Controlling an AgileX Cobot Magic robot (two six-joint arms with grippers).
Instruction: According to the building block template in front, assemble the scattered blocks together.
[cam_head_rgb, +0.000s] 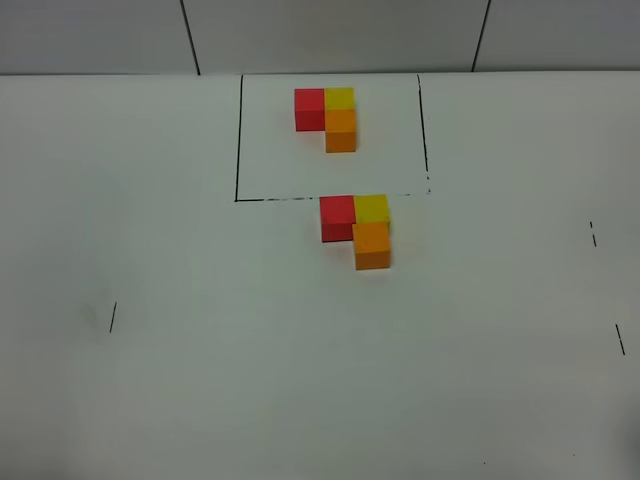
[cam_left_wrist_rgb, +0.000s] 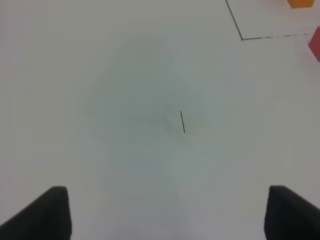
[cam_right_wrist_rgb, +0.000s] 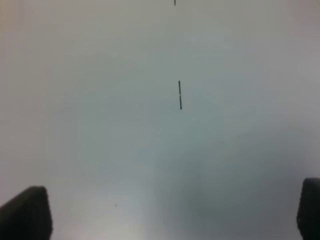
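Note:
The building block template (cam_head_rgb: 328, 115) is an L of red, yellow and orange cubes inside the black outline at the back. Just in front of that outline, the scattered blocks sit pressed together in the same L: red cube (cam_head_rgb: 337, 217) on the left, yellow cube (cam_head_rgb: 372, 208) to its right, orange cube (cam_head_rgb: 372, 245) in front of the yellow. Neither gripper appears in the high view. My left gripper (cam_left_wrist_rgb: 165, 215) is open over bare table, with the red cube (cam_left_wrist_rgb: 315, 44) at the frame's edge. My right gripper (cam_right_wrist_rgb: 172, 215) is open and holds nothing.
A black outlined rectangle (cam_head_rgb: 238, 140) frames the template on the white table (cam_head_rgb: 200, 400). Short black tick marks lie at the left (cam_head_rgb: 113, 317) and right (cam_head_rgb: 620, 340). A panelled wall (cam_head_rgb: 100, 35) runs along the table's back edge.

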